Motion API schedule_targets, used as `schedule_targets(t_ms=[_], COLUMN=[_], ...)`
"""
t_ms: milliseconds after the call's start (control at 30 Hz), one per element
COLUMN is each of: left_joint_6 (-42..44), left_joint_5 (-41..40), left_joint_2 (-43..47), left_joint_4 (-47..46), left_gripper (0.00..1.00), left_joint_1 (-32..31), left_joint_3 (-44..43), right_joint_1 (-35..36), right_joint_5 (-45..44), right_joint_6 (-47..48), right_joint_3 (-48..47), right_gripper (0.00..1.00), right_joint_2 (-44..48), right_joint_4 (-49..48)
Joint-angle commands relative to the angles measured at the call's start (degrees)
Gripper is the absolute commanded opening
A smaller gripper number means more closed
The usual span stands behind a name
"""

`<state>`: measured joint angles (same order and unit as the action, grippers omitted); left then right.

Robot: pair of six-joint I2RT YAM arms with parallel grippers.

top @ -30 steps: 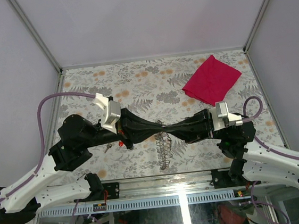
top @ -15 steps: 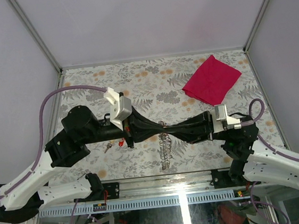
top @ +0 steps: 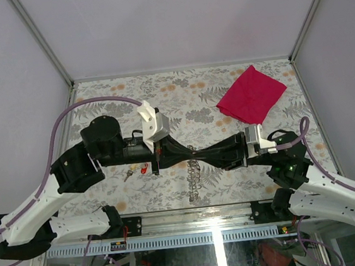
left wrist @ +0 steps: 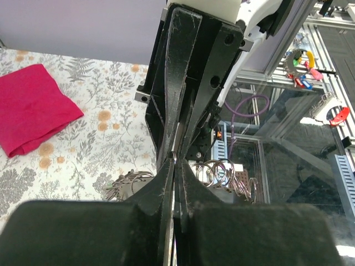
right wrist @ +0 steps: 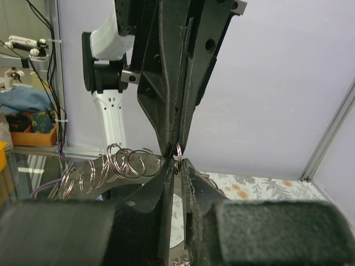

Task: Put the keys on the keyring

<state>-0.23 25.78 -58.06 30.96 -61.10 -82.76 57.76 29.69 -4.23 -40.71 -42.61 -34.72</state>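
Top external view: the left fingers point(top: 191, 150) and the right fingers point(top: 202, 151) are seen meeting tip to tip above the middle of the bench point(top: 160, 90). A chain of linked keyrings point(top: 193, 172) hangs down from the meeting point towards the near edge.

The keys point(top: 134, 172) are seen lying on the bench just beside the left arm's wrist, to the left of the keyrings and apart from them. A red key point(top: 144, 169) and a brass key point(top: 128, 174) can be made out, and neither is held. A red cloth point(top: 251, 95) lies at the far right, well apart from everything else.

In the left wrist view the left fingers are pressed fully together, with a thin sliver of metal pinched at their tips. In the right wrist view the top ring of the chain is seen at those tips, and the rest of the rings trail off to one side. The right fingers are parted by a narrow gap, and the ring sits at the mouth of that gap. Whether they touch the ring cannot be told.
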Motion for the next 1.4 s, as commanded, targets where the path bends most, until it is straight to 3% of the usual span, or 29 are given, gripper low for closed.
schedule_targets(t_ms=[0, 633, 833, 933, 1067, 1233, 1367], left_joint_6=[2.8, 10.2, 10.8, 10.9, 10.0, 6.4, 3.7], left_joint_5=[1.1, -3.9, -5.7, -7.2, -6.9, -6.8, -7.6], left_joint_2=[-2.0, -9.9, -11.8, -12.0, -8.3, -0.1, 5.1], left_joint_4=[5.1, 24.4, 27.6, 27.9, 22.5, 8.0, -2.8], left_gripper=[0.0, 0.0, 0.0, 0.0, 0.06, 0.16, 0.17], left_joint_1=[-0.2, -1.4, -2.2, -2.5, -2.5, -2.5, -2.5], left_joint_3=[-4.1, -15.4, -17.5, -18.2, -15.7, -7.3, 0.3], right_joint_1=[0.3, 0.3, 0.3, 0.3, 0.3, 0.3, 0.3], right_joint_5=[1.4, 4.5, 6.1, 7.1, 8.1, 7.1, 4.5], right_joint_6=[2.3, 4.1, 4.6, 4.9, 4.7, 0.5, -6.0], right_joint_3=[-3.9, -6.4, -6.7, -6.8, -4.7, 0.2, 3.8], right_gripper=[0.14, 0.12, 0.0, 0.0, 0.0, 0.0, 0.0], right_joint_2=[0.4, -2.4, -3.4, -3.7, -3.3, -3.3, -5.1], right_joint_4=[4.0, 12.0, 13.3, 13.3, 7.7, -7.8, -24.8])
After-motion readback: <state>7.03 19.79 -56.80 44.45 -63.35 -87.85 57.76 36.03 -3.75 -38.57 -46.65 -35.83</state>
